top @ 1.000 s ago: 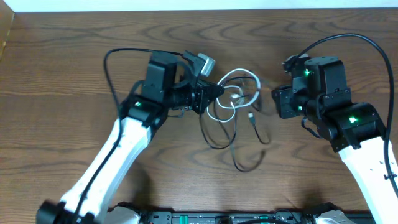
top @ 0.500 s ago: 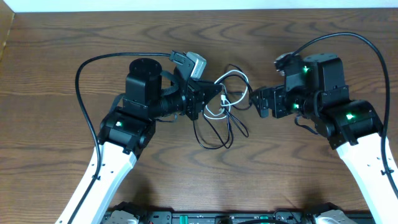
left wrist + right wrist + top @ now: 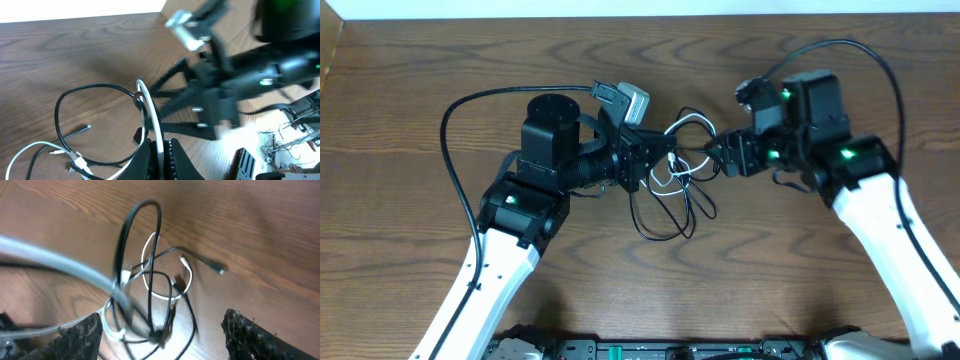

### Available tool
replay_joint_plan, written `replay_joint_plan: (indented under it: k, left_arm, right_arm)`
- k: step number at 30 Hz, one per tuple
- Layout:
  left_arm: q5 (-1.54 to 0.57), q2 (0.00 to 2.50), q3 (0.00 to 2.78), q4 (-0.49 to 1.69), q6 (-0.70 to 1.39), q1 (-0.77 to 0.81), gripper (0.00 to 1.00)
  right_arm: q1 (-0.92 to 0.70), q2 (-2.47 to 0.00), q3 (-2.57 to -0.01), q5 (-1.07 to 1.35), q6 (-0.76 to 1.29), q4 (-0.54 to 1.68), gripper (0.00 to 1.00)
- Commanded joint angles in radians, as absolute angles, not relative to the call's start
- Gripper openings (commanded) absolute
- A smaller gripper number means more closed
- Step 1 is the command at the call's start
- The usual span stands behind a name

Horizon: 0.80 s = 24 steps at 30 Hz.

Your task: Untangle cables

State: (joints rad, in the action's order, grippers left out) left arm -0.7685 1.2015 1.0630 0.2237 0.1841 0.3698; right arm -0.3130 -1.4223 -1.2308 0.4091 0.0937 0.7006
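Since half a second earlier, the right arm (image 3: 860,190) had been swung leftward and slightly toward the far edge. The right jaws had thus been carried from just beside the cables (image 3: 680,175) up to the right edge of the tangle. The left arm (image 3: 535,190) had been kept where it was. Against the frame a full second earlier, the tangle had been drawn leftward and bunched tighter.

The cables were seen hanging from the left jaws above the tabletop (image 3: 420,80), between the two arms and near its middle. The left jaws were closed on the white cable (image 3: 150,115), which was pinched between them and arched upward from the grip. A black cable (image 3: 95,86) was looped out to the left of the grip. One small plug end (image 3: 82,130) was seen inside that loop, over the wood.

The right jaws were spread wide, with the two dark fingertips (image 3: 80,335) set at either side of the wrist view and nothing clamped between them. Below them, black loops were crossed over a white loop (image 3: 148,287), and one black cord was run out to a plug (image 3: 216,270) hanging above the wood. Across that view a pale strand was blurred, and its course could not be traced. From overhead, a black loop (image 3: 660,237) was seen trailing from the tangle toward the near edge.
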Motion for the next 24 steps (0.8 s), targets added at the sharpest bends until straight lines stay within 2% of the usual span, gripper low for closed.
replay_joint_plan:
  k: [1, 7, 11, 13, 19, 24]
  left_arm:
    - [-0.775, 1.185, 1.089, 0.224, 0.194, 0.365, 0.08]
    - [-0.775, 1.185, 1.089, 0.226, 0.194, 0.365, 0.07]
    - [-0.775, 1.185, 1.089, 0.226, 0.194, 0.365, 0.07]
    - [-0.775, 1.185, 1.089, 0.226, 0.193, 0.365, 0.08]
    - [-0.774, 1.185, 1.089, 0.224, 0.193, 0.363, 0.08]
    - [-0.776, 1.183, 1.089, 0.228, 0.194, 0.336, 0.08]
  right_arm:
    - [-0.336, -1.47, -1.234, 0.454, 0.081, 0.667, 0.71]
    - [-0.363, -1.538, -1.234, 0.459, 0.1, 0.629, 0.72]
    - [-0.375, -1.583, -1.234, 0.309, 0.112, 0.615, 0.58]
    - [-0.377, -1.602, -1.234, 0.165, 0.188, 0.628, 0.55]
    - [-0.375, -1.623, -1.227, -0.224, 0.353, 0.743, 0.61]
    - [-0.351, -1.623, -1.198, -0.352, 0.365, 0.778, 0.67]
